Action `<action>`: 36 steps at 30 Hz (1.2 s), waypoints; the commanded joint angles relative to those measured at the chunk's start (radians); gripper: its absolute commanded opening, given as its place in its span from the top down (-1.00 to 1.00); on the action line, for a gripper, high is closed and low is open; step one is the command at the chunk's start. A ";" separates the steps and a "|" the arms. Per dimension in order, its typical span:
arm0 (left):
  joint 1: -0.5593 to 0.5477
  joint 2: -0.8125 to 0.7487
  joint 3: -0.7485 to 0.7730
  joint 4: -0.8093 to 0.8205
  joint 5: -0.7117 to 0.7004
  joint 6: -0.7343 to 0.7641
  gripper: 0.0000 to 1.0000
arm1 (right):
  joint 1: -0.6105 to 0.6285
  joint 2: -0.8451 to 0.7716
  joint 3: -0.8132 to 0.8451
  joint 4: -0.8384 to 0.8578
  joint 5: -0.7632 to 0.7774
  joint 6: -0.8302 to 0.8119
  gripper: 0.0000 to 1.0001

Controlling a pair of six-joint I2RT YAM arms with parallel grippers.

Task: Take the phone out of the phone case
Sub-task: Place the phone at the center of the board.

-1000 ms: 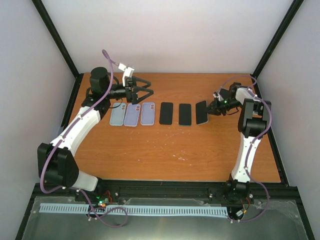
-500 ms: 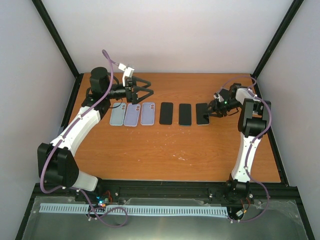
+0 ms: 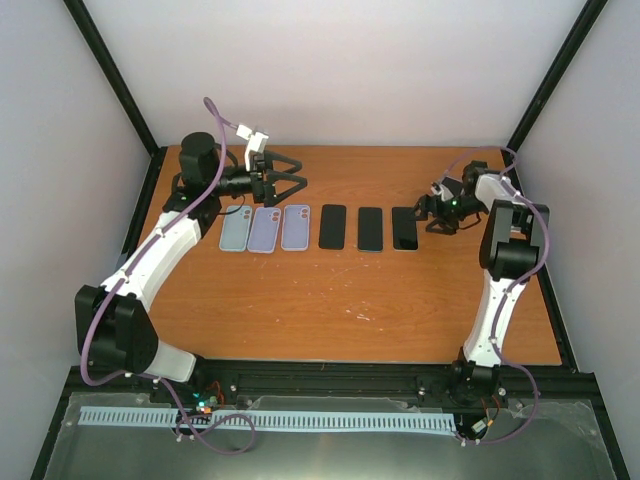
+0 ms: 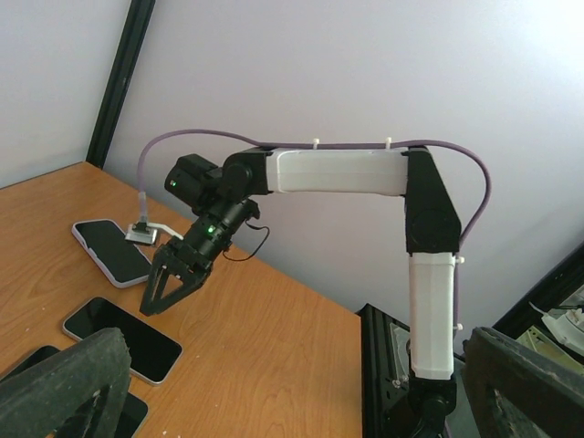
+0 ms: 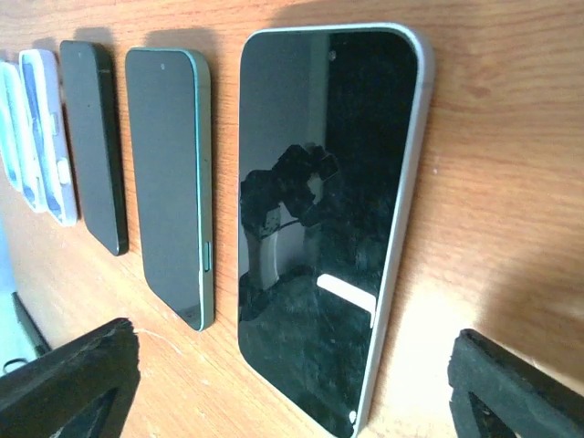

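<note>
Listing six flat items in one row on a wooden table (image 3: 330, 300), both grippers released.

Top view: three pale cases (image 3: 265, 229) lie at the left and three dark phones at the right, sorted by kind, so extraction looks largely done. The left gripper (image 3: 295, 177) hangs over the cases, jaws spread and empty. The right gripper (image 3: 428, 218) sits just beside the rightmost phone (image 3: 405, 228), not touching it.
Left wrist view: the right gripper's splayed tips angle down at the tabletop, carrying nothing.
Right wrist view: the rightmost phone lies flat, screen up. Whether its pale rim is frame or thin case cannot be told. The neighbouring phone (image 5: 169, 173) has a green edge. No brand or writing is legible.
</note>
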 commanded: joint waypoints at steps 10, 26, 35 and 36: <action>0.005 -0.009 0.067 -0.035 -0.040 0.045 -0.99 | -0.001 -0.308 -0.096 0.174 0.299 0.094 -1.00; 0.010 -0.013 0.060 -0.057 -0.104 0.040 -0.99 | 0.027 -0.185 0.078 0.193 0.689 0.297 -1.00; 0.010 -0.013 0.053 -0.052 -0.109 0.034 -0.99 | 0.052 -0.066 0.171 0.223 0.764 0.332 -1.00; 0.011 -0.012 0.054 -0.052 -0.109 0.035 -0.99 | 0.053 -0.052 0.180 0.226 0.774 0.337 -1.00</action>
